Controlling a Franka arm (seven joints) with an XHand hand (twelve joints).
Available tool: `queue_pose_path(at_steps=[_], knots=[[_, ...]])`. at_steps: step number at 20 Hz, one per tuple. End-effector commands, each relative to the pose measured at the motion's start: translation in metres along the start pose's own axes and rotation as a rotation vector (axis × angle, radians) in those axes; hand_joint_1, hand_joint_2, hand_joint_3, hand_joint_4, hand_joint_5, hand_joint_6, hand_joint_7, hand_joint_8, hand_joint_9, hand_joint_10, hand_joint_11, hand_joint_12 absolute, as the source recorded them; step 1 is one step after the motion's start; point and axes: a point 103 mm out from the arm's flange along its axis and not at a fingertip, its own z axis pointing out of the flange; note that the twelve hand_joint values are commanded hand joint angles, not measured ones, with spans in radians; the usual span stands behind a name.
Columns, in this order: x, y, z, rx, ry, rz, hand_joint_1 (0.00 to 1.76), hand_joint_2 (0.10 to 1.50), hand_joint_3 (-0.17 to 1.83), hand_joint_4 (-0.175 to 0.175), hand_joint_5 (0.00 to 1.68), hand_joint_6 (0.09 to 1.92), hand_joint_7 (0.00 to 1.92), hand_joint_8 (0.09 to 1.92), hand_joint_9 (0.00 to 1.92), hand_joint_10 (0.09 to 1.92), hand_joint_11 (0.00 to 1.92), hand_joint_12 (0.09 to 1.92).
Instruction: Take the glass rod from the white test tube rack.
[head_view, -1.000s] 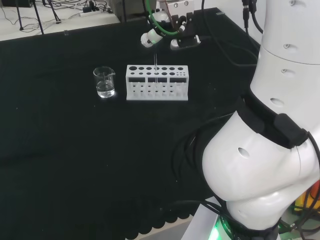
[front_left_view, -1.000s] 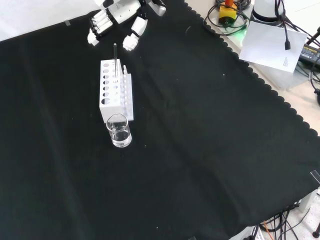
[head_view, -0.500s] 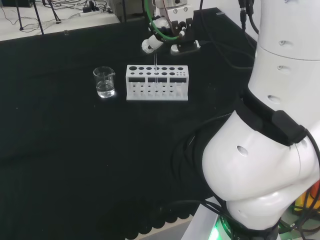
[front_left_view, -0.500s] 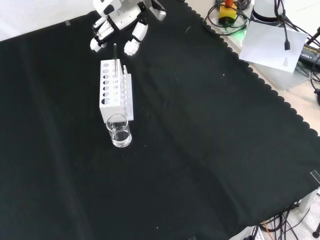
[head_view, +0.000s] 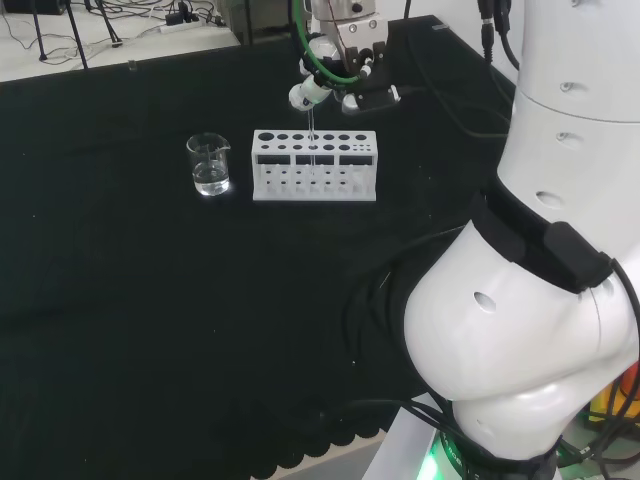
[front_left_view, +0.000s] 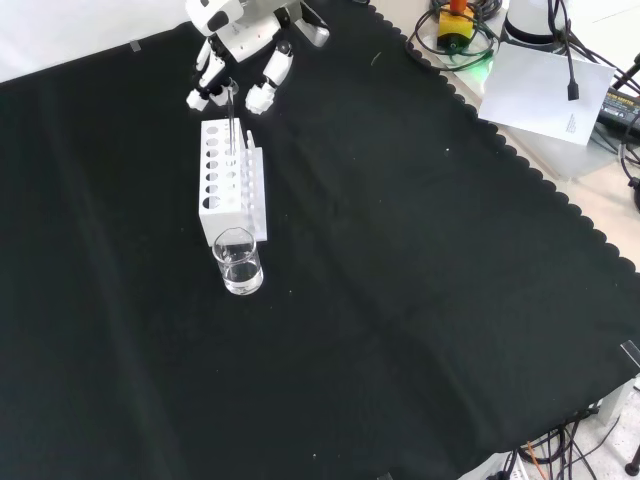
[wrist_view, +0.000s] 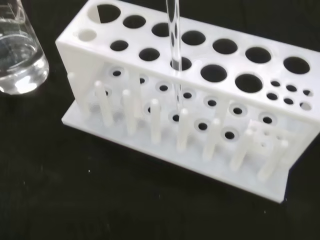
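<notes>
The white test tube rack (head_view: 340, 186) (front_left_view: 222, 207) (wrist_view: 75, 62) stands on the black cloth. A clear glass rod (head_view: 312, 135) (front_left_view: 232, 122) (wrist_view: 173, 40) stands upright in one of its middle holes. The hand (head_view: 305, 93) (front_left_view: 240, 35) hovers just above the rack's far side. Its fingers (front_left_view: 207, 88) and thumb (front_left_view: 264, 92) hang down on either side of the rod's top, slightly bent. I cannot tell whether a fingertip touches the rod. The wrist view looks down along the rod onto the rack.
A small glass beaker (head_view: 209, 165) (front_left_view: 238, 262) (wrist_view: 15, 55) with clear liquid stands close to one end of the rack. Green and black cables (head_view: 330, 62) trail from the wrist. The cloth's scalloped edge (front_left_view: 520, 160) runs along the right of the front view.
The hand has come down and closer to the rack, so that its fingers now flank the rod's top. Rod, rack and beaker have not moved.
</notes>
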Motion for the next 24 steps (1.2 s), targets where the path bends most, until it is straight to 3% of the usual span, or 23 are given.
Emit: queue_pose_path(at_steps=[1,5,8,12,20,24], knots=[[0.001,0.0,-0.003,-0.058,0.008,-0.024,0.64,1.09,0.39,-0.175,0.36,0.67,0.87,0.98,1.1,1.0,0.78,1.26],[0.002,0.002,-0.005,-0.097,-0.001,-0.031,0.68,1.05,0.48,-0.175,0.34,0.86,0.93,0.99,1.16,1.01,0.87,1.25],[0.004,0.005,-0.009,-0.089,-0.003,-0.028,0.72,1.03,0.53,-0.175,0.36,0.91,0.97,0.99,1.2,1.01,0.93,1.23],[0.004,0.014,-0.013,-0.103,-0.003,-0.037,0.77,1.0,0.57,-0.175,0.38,0.96,1.0,0.99,1.23,1.0,0.99,1.21],[0.005,0.022,-0.014,-0.143,-0.007,-0.046,0.93,0.91,0.69,-0.175,0.52,1.06,1.13,1.04,1.38,0.98,1.29,1.08],[0.004,0.026,-0.009,-0.13,-0.004,-0.046,0.97,0.9,0.72,-0.175,0.55,1.08,1.18,1.04,1.43,0.98,1.41,1.02]])
